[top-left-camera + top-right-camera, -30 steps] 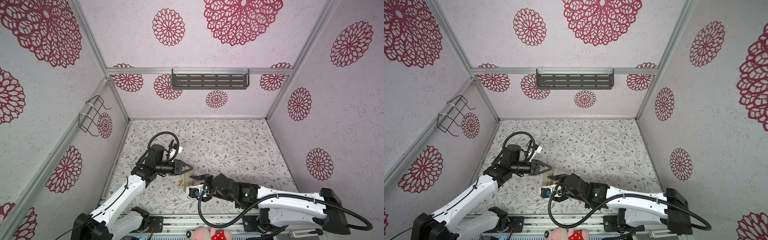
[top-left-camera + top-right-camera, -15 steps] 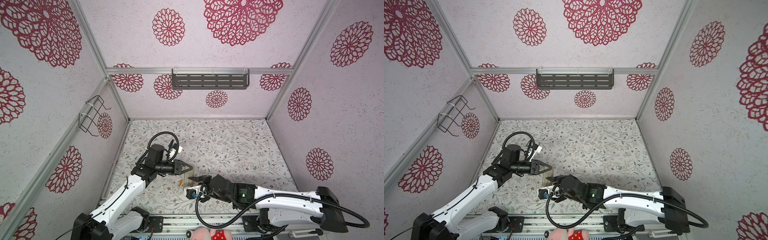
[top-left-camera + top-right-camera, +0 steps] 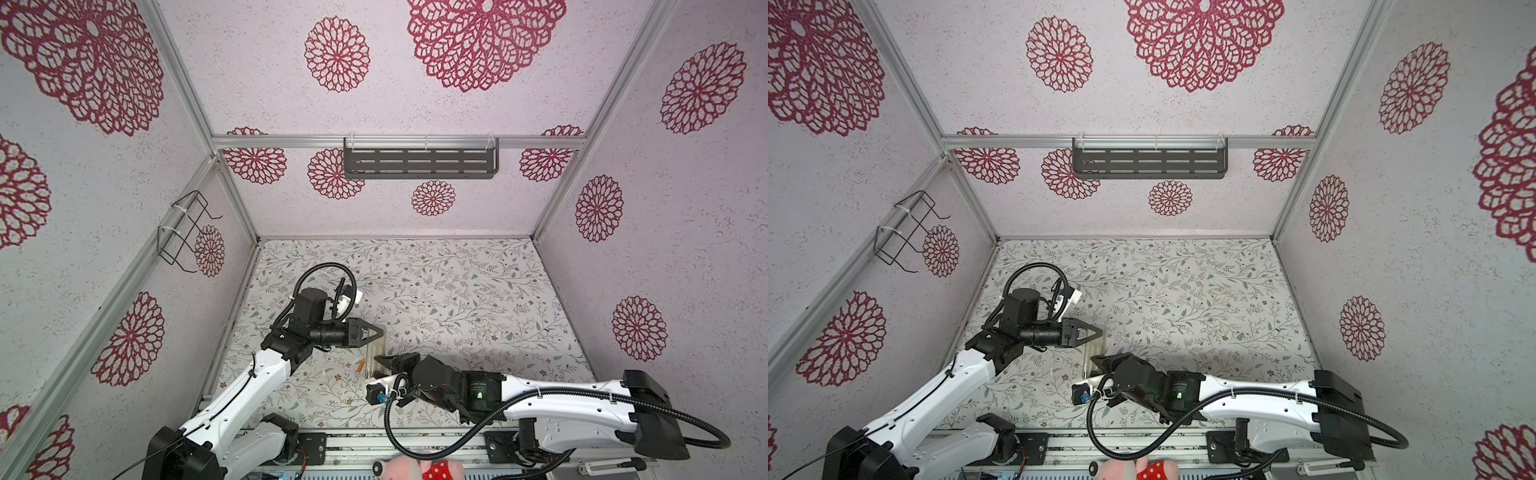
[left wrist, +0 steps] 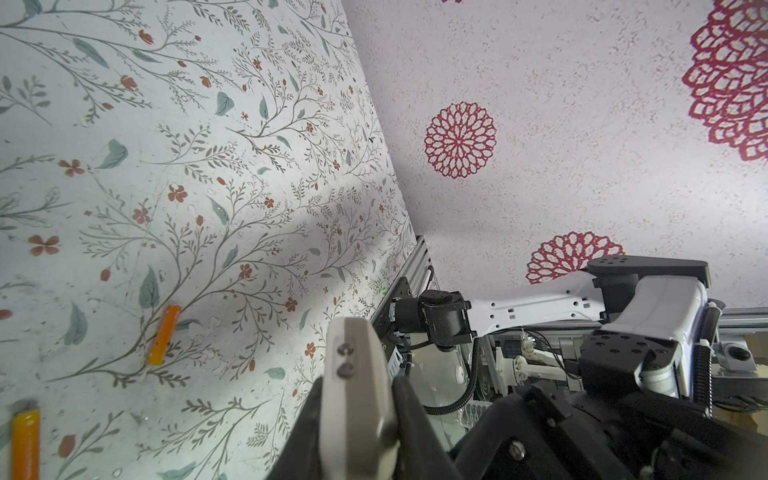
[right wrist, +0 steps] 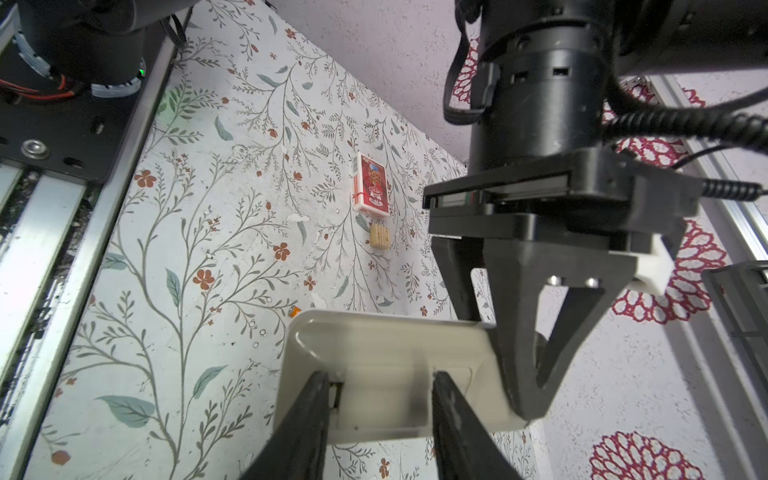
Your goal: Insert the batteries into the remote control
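Right wrist view: the remote control [image 5: 386, 345] is held off the floral desk [image 5: 187, 257], with its plain beige back toward the camera. The left pincer [image 5: 498, 365] is pressed together on the remote's far end. The right pincer [image 5: 380, 376] is spread, and its fingers [image 5: 311, 415] straddle a raised panel on that back. Whether they press the panel I cannot tell.

In both top views the remote [image 3: 376, 347] [image 3: 1094, 349] sits over the near-left part of the desk, between the two arms. It is close to the near rail [image 3: 353, 440] and only a little left of the desk's middle. The broad floral stretch of the desk lies to the far side and the right, running up to the walls.

In the left wrist view the two orange batteries [image 4: 164, 334] [image 4: 25, 440] lie flat on the desk, apart from each other. In a top view one of them [image 3: 360, 365] lies just left of the remote.

Past the remote in the right wrist view, a red card box [image 5: 372, 185] and a small wooden block [image 5: 380, 237] sit just beside each other, well apart from both pincers.
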